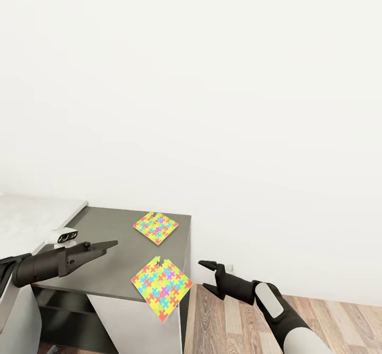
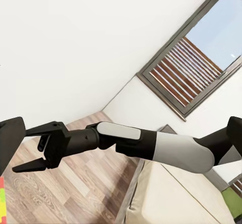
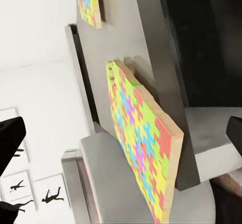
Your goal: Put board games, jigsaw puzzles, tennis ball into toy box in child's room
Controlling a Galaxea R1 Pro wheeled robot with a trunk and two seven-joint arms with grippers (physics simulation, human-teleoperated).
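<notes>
Both jigsaw puzzles lie on the dark grey corner section of the table (image 1: pixel 106 237), so as far as these views go the puzzle part of the job is not yet done, and how the board games, the tennis ball or the toy box stand cannot be judged from here. The near puzzle (image 1: pixel 161 286) sits at the table's front corner with one point overhanging the edge toward the wooden floor (image 1: pixel 223 327); the far puzzle (image 1: pixel 155 227) lies flat further back on the same dark surface, near the white wall (image 1: pixel 212 104), well apart from the first. The right claw (image 1: pixel 208 275) hangs just off the table's front corner, beside the overhanging puzzle but not touching it, its fingers spread and empty; the left wrist view confirms the gap between its jaws. In the right wrist view the near puzzle (image 3: pixel 143 148) shows as a thick slab with its corner jutting past the table edge, which suggests it can be pinched by that free corner. The left claw (image 1: pixel 109 245) hovers above the dark section of the table, back from both puzzles, its fingers spread wide open and holding nothing. A corner of the bed (image 2: pixel 176 194) and a window (image 2: pixel 199 53) appear in the left wrist view.
</notes>
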